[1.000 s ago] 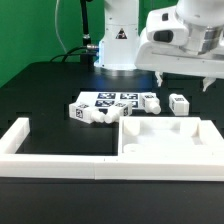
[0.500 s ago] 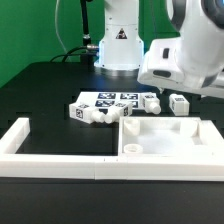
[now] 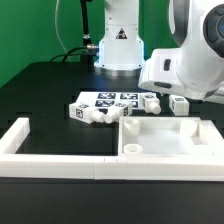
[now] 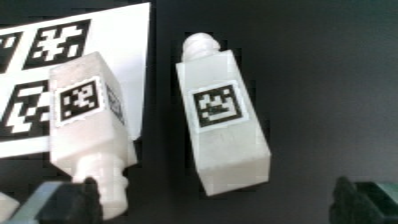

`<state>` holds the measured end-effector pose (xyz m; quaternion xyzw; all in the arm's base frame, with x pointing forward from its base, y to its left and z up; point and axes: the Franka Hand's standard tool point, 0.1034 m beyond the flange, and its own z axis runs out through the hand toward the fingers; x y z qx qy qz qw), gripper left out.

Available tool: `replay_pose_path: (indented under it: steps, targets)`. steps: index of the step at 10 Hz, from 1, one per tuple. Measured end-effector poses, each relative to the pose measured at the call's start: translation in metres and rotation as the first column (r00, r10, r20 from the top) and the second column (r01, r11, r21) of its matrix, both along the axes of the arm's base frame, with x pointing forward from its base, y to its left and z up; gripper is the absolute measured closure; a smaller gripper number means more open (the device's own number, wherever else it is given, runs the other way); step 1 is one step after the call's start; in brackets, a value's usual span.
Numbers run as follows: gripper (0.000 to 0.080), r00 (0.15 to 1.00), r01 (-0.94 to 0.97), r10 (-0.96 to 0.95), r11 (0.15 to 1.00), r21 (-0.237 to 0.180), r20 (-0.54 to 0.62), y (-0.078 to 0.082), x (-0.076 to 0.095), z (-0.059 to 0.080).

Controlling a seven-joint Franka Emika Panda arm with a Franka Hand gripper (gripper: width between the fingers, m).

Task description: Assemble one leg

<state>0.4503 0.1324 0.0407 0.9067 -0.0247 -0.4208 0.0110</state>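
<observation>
Wrist view: gripper (image 4: 217, 200) spread wide, empty — leg (image 4: 222, 110) lies flat on table (image 4: 329, 80) facing gap, second leg (image 4: 89, 120) just beside. Risk: finger clips neighbour on descent — knocks both askew.

White on black: a leg (image 4: 222, 110) and a second leg (image 4: 89, 115), both plain white, each carry a black-and-white square tag against the matt black tabletop (image 4: 338, 90). The white marker board (image 4: 45, 45) bears similar black patterned squares. The pincer (image 4: 214, 205) has dark fingers (image 4: 368, 198). In the exterior view the arm (image 3: 190, 70), panel (image 3: 165, 135) and rails (image 3: 55, 165) are white, and the backdrop (image 3: 30, 30) at ten o'clock is green.
</observation>
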Motion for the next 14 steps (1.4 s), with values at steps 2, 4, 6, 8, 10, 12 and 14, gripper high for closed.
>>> replay_pose_path:
  steps: [2, 4, 6, 8, 10, 12, 14]
  targets:
    - [0.0151, 0.998, -0.058, 0.056, 0.996, 0.064, 0.03, 0.02, -0.003, 0.003]
    - [0.0151, 0.999, -0.046, 0.044, 0.997, 0.057, 0.031, 0.015, -0.008, 0.001]
    - [0.0151, 0.999, -0.041, 0.04, 0.998, 0.054, 0.021, 0.011, -0.01, -0.002]
    - [0.0151, 0.999, -0.031, 0.032, 0.999, 0.039, -0.016, 0.005, -0.022, -0.015]
    - [0.0151, 1.0, -0.024, 0.024, 0.999, 0.031, -0.014, 0.003, -0.032, -0.026]
    - [0.0151, 0.999, -0.017, 0.018, 1.0, 0.014, -0.038, 0.002, -0.04, -0.033]
    - [0.0151, 0.997, -0.029, 0.027, 0.999, -0.025, -0.079, 0.0, -0.043, -0.036]
